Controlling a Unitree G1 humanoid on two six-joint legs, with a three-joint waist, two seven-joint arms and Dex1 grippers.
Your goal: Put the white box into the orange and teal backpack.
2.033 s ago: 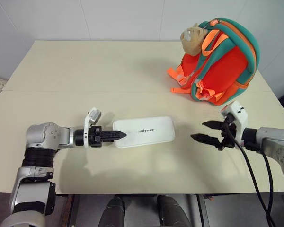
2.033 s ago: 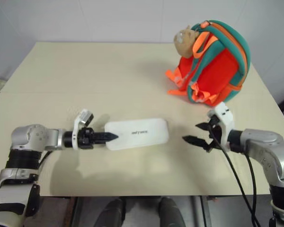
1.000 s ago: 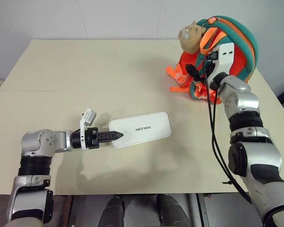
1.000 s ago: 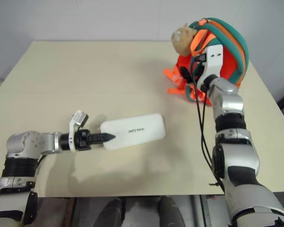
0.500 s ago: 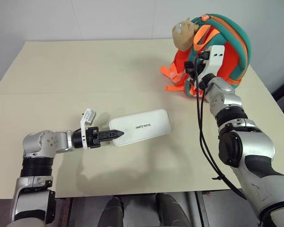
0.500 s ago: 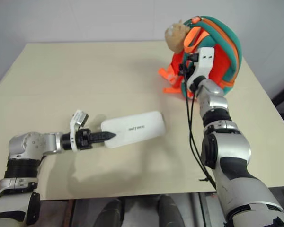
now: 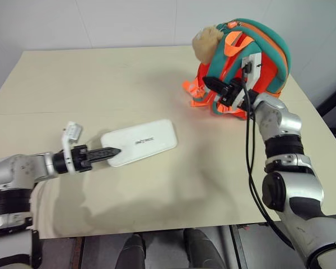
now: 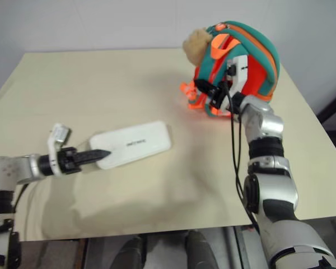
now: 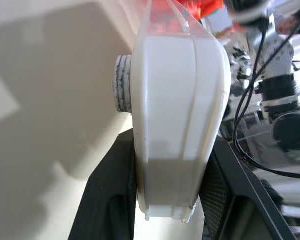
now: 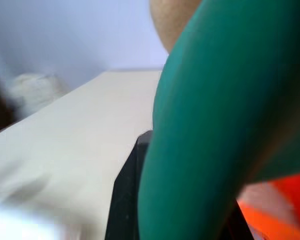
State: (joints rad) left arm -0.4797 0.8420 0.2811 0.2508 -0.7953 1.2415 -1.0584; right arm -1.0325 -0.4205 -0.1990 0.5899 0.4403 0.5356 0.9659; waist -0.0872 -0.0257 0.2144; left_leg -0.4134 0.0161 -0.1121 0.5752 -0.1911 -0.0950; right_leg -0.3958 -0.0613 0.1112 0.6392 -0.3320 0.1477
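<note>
While the white box (image 7: pixel 139 144) is clamped at one short end between the jaws of the left gripper (image 7: pixel 103 152), it is not yet in the bag: it sits near the middle of the tabletop (image 7: pixel 101 78), toward the front edge, well apart from the orange and teal backpack (image 7: pixel 252 67). The backpack stands upright near the far right corner, and no opening can be made out on it. The right gripper (image 7: pixel 217 86) has its jaws closed on a teal strap (image 10: pixel 200 115) on the backpack's front. Judging from this, both grasps are made; what remains is getting the backpack open, bringing the box across, and sliding it inside.
</note>
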